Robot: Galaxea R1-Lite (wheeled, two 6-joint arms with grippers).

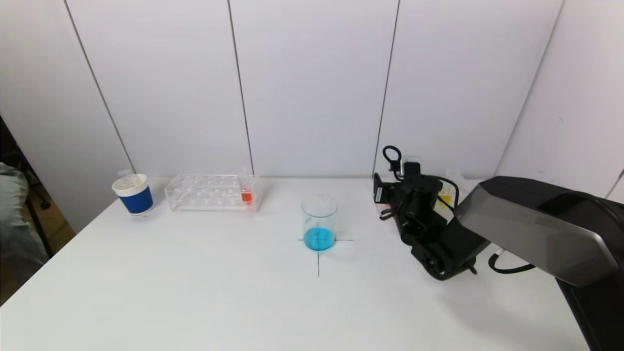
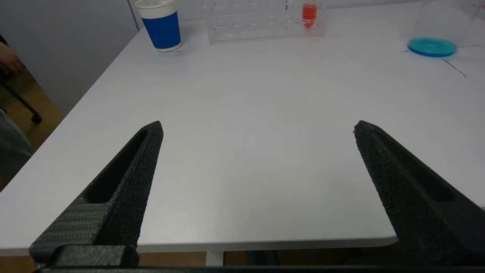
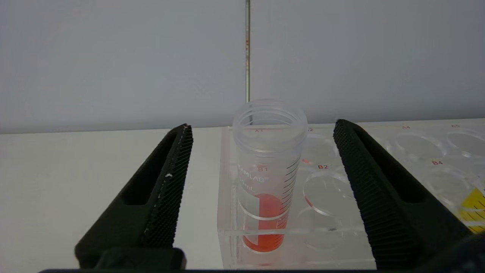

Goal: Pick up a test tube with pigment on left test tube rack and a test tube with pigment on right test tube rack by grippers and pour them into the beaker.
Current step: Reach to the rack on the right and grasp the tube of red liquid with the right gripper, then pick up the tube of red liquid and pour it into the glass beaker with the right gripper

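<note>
Test tube (image 3: pixel 268 178) with red pigment stands upright in the right rack (image 3: pixel 379 182), between the right gripper's (image 3: pixel 261 151) spread fingers, untouched. The head view hides that tube behind the arm. The left gripper (image 2: pixel 257 127) gapes over bare near table (image 2: pixel 242 113); only its wrist view shows it. The beaker (image 1: pixel 319 222), blue inside, sits centre.

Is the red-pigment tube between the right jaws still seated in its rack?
Seated: the tube stands upright in the right rack, jaws apart on both sides, not touching.
</note>
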